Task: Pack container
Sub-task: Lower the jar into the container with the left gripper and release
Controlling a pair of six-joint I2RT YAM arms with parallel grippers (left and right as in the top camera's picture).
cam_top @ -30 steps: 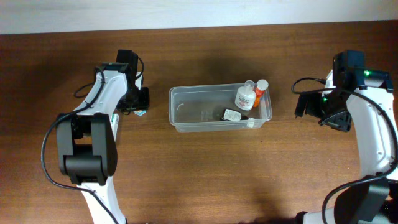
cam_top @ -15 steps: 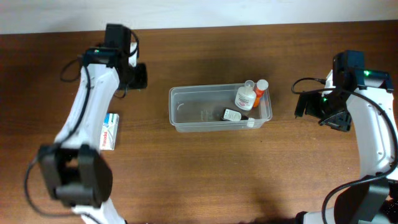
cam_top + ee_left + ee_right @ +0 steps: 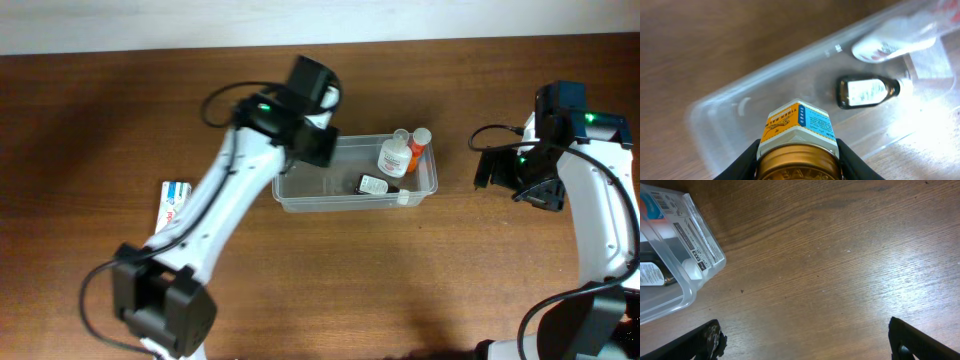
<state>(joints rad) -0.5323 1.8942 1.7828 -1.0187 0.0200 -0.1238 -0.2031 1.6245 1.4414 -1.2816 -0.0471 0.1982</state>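
My left gripper [image 3: 797,162] is pinching a small faceted jar [image 3: 799,125] with a gold metal lid and a paper label. It hangs above the bare left end of the container [image 3: 305,185], a clear, smooth, round-cornered tub lying mid-table with its long axis left-to-right. Right gripper [image 3: 807,342] is spread wide, empty, beside the right end.

a dark brown wooden table [image 3: 400,290] fills the view, with a pale strip [image 3: 100,25] beyond its far edge. a white and blue box [image 3: 172,205] lies flat on it, well apart from the container [image 3: 340,206], on the left. in the container's right end are a white bottle [image 3: 393,157], an orange bottle [image 3: 418,148] with a white cap just beside it, and a small dark bottle [image 3: 377,185] on its side. a gold-lidded jar [image 3: 799,125] with an orange and blue label is above the other end.
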